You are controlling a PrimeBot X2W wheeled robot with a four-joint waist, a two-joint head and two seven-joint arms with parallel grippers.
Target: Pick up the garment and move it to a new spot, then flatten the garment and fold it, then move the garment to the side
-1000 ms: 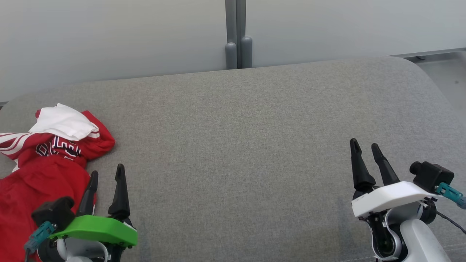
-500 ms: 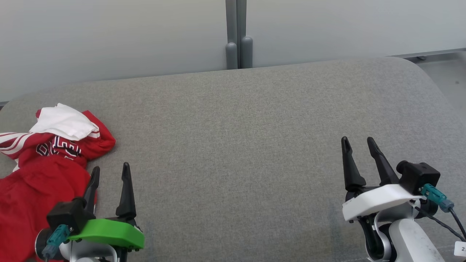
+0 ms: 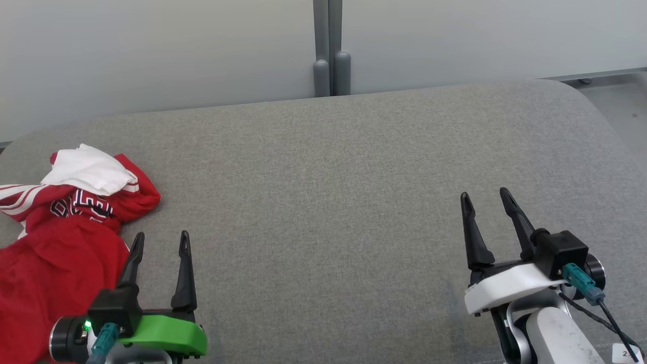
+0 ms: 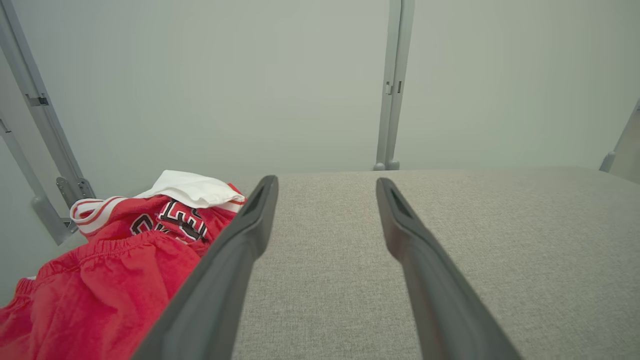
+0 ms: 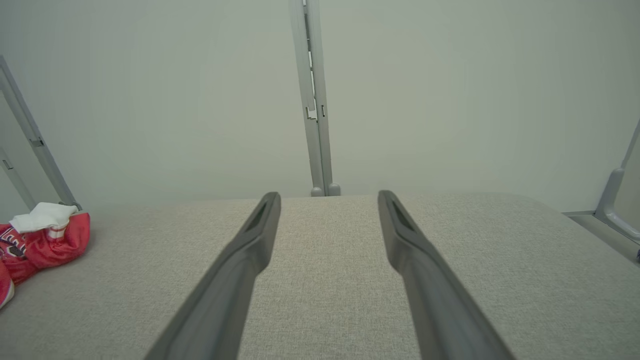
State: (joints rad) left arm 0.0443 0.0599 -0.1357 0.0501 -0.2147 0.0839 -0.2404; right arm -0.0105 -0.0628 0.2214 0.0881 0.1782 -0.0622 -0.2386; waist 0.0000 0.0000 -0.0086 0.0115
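Grey desk: garment unpicked; left end effector beside it and right end effector gape empty; left should grasp it.

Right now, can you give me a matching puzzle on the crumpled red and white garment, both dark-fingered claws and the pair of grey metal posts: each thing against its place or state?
Things:
1. crumpled red and white garment
2. left gripper, green cover
3. right gripper, white cover
4. pair of grey metal posts

Places or states:
A. open, far from the garment
B. upright behind the far edge of the grey fabric surface
C. bunched at the surface's left end
D. open, just beside the garment

Pairs: 1-C, 2-D, 3-A, 4-B.
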